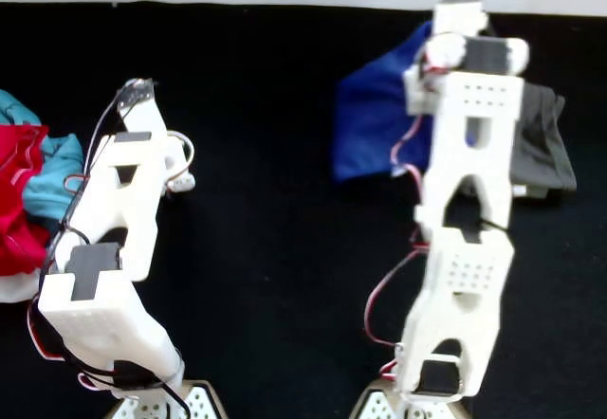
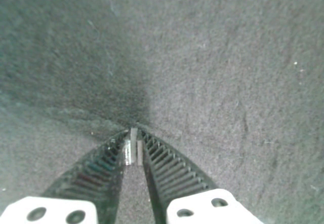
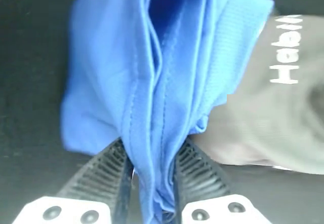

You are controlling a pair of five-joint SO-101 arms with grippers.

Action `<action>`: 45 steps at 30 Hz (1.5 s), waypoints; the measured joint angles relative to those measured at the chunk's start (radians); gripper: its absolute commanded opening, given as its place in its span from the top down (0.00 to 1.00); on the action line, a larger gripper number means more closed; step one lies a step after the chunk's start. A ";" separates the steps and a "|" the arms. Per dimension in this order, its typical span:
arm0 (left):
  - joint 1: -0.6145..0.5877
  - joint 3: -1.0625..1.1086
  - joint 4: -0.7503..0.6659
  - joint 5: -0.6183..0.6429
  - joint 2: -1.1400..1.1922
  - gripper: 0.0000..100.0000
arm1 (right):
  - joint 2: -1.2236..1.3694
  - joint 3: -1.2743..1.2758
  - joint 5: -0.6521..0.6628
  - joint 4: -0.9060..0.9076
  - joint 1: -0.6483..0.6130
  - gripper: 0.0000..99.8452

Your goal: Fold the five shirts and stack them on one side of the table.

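Now the right tool clamps the bunched blue shirt between its jaws; left tool is closed.

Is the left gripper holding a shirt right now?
No: the left gripper is shut with nothing between its fingers, over the bare table.

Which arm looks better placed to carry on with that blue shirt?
The right, I'd say. The right gripper is clamped on the blue shirt, next to the grey shirt. The left gripper is shut on nothing, over bare table.
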 measured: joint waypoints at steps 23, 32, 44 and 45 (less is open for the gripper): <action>0.000 0.000 -0.002 0.000 0.000 0.99 | 0.325 0.000 0.308 -0.195 0.371 0.99; 0.000 0.000 -0.002 0.000 0.000 0.99 | 0.206 -0.115 0.310 -0.117 0.364 0.99; 0.000 0.000 -0.002 0.000 0.000 0.99 | 0.295 -0.123 0.310 -0.253 0.402 0.99; 0.000 0.000 -0.002 0.000 0.000 0.99 | 0.316 -0.123 0.310 -0.261 0.402 0.99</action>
